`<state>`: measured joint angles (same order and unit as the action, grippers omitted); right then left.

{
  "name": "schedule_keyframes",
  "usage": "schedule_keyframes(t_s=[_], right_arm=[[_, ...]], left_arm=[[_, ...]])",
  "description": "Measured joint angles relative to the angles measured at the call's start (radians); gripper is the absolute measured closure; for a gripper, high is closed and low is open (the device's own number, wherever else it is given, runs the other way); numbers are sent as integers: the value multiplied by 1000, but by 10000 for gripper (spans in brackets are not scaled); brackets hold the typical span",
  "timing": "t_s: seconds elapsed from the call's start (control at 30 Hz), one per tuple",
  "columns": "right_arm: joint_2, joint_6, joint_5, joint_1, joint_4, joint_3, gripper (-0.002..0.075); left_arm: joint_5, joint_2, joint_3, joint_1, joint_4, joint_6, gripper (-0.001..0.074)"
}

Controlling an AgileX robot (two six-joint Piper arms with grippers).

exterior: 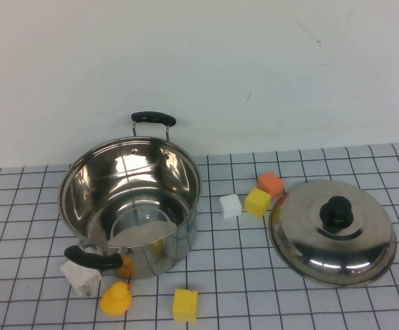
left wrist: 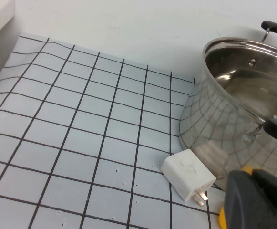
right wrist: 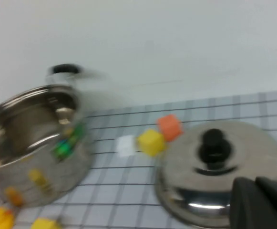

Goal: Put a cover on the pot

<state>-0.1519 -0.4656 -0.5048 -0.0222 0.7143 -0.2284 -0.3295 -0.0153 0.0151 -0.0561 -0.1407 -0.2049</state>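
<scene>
The pot (exterior: 130, 199) is a large shiny steel pot with two black handles, standing open and upright at the table's left. It also shows in the left wrist view (left wrist: 243, 109) and the right wrist view (right wrist: 33, 138). The domed steel lid (exterior: 333, 234) with a black knob (exterior: 338, 212) lies knob-up on the table to the pot's right, apart from it. Neither gripper shows in the high view. My left gripper (left wrist: 252, 179) is shut and empty, held well above the table, short of the pot's near side. My right gripper (right wrist: 256, 183) is shut and empty, near the lid (right wrist: 219, 176).
A white charger plug (exterior: 81, 277) and a yellow duck (exterior: 116, 299) lie by the pot's near handle. A yellow cube (exterior: 185, 305) lies in front. White (exterior: 231, 205), yellow (exterior: 257, 201) and orange (exterior: 270, 183) cubes lie between pot and lid. A wall stands behind.
</scene>
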Motion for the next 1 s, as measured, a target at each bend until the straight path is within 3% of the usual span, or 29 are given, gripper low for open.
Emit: schedule_keyframes(t_s=[0.13, 0.3, 0.43, 0.63, 0.77, 1.0], right_arm=[[-99, 234, 121, 2, -215, -27, 728], [-183, 380, 309, 59, -394, -31, 699], [-276, 466, 534, 136, -533, -31, 577], [-521, 522, 947, 173, -761, -31, 270], [-713, 561, 1217, 173, -841, -33, 210], [-1106, 571, 1540, 173, -878, -36, 199]], left_arm=[[0, 0, 0, 0, 0, 0, 738], [0, 0, 0, 0, 0, 0, 738], [0, 0, 0, 0, 0, 0, 738], [0, 0, 0, 0, 0, -4, 738], [0, 0, 0, 0, 0, -4, 738], [0, 0, 0, 0, 0, -4, 738]])
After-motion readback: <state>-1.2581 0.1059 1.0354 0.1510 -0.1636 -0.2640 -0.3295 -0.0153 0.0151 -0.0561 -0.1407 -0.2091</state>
